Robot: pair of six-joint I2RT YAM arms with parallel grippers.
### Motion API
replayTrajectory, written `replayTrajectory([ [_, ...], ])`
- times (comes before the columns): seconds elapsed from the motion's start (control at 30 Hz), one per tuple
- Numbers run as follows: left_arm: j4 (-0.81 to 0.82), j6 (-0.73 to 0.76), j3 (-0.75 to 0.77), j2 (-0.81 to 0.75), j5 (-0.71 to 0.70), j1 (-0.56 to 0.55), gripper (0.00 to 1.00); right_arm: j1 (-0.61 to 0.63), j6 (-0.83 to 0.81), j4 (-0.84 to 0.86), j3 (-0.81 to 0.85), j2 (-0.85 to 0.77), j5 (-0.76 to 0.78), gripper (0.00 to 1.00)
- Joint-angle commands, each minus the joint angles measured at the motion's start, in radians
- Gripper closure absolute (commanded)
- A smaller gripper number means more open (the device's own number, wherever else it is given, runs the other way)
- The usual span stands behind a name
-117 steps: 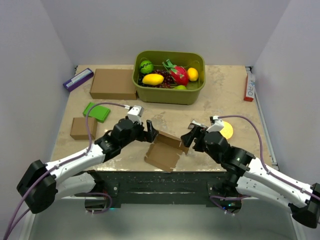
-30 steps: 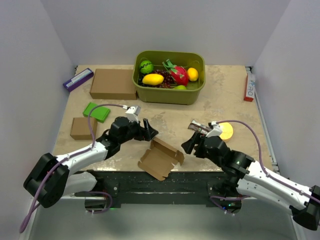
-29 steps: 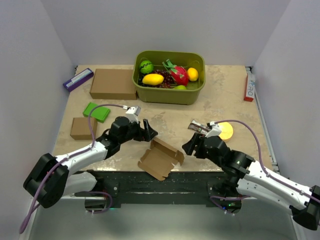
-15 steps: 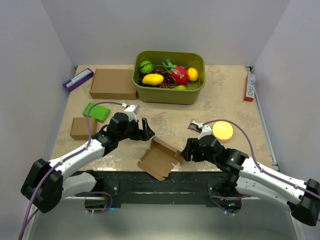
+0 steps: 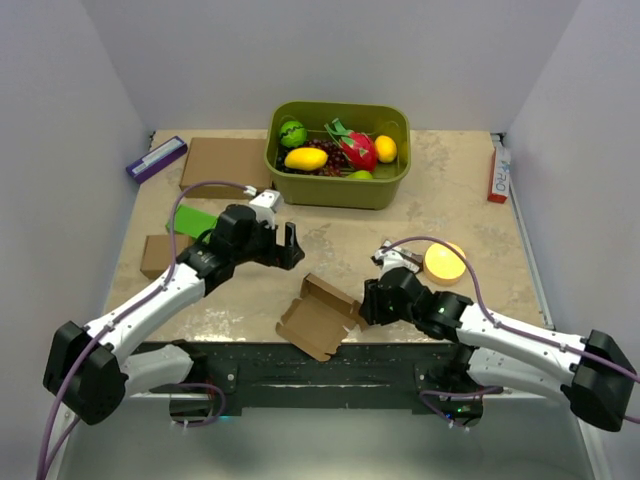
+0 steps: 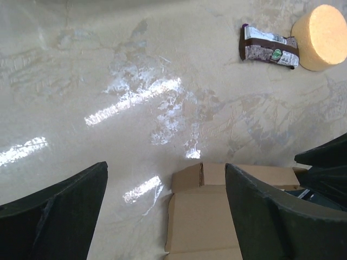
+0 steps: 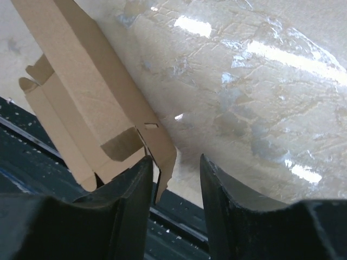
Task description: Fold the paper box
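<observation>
The box (image 5: 322, 318) lies at the near edge of the bench (image 5: 450, 190), btw the 2 arms. Its near corner pokes past the edge. It's mostly flat & open, w/ one flap standing up on its far right side.

The R tool (image 5: 366, 300) is low, right at the box's right side. In the R wrist view its fingers (image 7: 127, 195) are half open w/ a thin corner of the box btw them. The corner is up against one finger but a gap shows by the other, so it isn't squeezed.

The L tool (image 5: 288, 245) is up over the bench, behind the box & not touching it. Its fingers (image 6: 59, 211) are wide open & hold nothing.

An orange disc (image 6: 320, 35) & a brown packet (image 6: 269, 47) lie just beside each other, farther right. A green tub (image 5: 335, 195) of toy fruit sits at the back.
</observation>
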Motion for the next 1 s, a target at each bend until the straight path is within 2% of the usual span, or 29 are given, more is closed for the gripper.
replayTrajectory([
  [0.0, -0.025, 0.086, 0.079, 0.023, -0.022, 0.01, 0.07, 0.008, -0.077, 0.111, 0.056, 0.056, -0.02, 0.67],
  [0.03, -0.027, 0.096, 0.085, 0.028, -0.04, 0.014, 0.06, 0.008, -0.089, 0.12, 0.064, 0.087, -0.022, 0.75],
  [0.17, -0.024, 0.13, 0.11, 0.04, -0.045, 0.045, 0.06, 0.008, -0.169, 0.088, 0.122, 0.154, 0.027, 0.92],
  [0.3, 0.03, 0.113, 0.092, 0.044, 0.037, 0.091, 0.06, 0.008, -0.316, 0.08, 0.197, 0.197, 0.099, 1.0],
  [0.6, 0.126, 0.029, 0.114, 0.178, 0.24, 0.166, 0.06, 0.01, -0.533, 0.172, 0.331, 0.433, 0.193, 1.0],
  [0.77, 0.104, 0.056, 0.205, 0.296, 0.205, 0.174, 0.07, 0.008, -0.571, 0.16, 0.365, 0.495, 0.205, 1.0],
  [0.97, 0.162, 0.066, 0.168, 0.35, 0.2, 0.185, 0.13, 0.005, -0.579, 0.174, 0.337, 0.452, 0.181, 1.0],
])
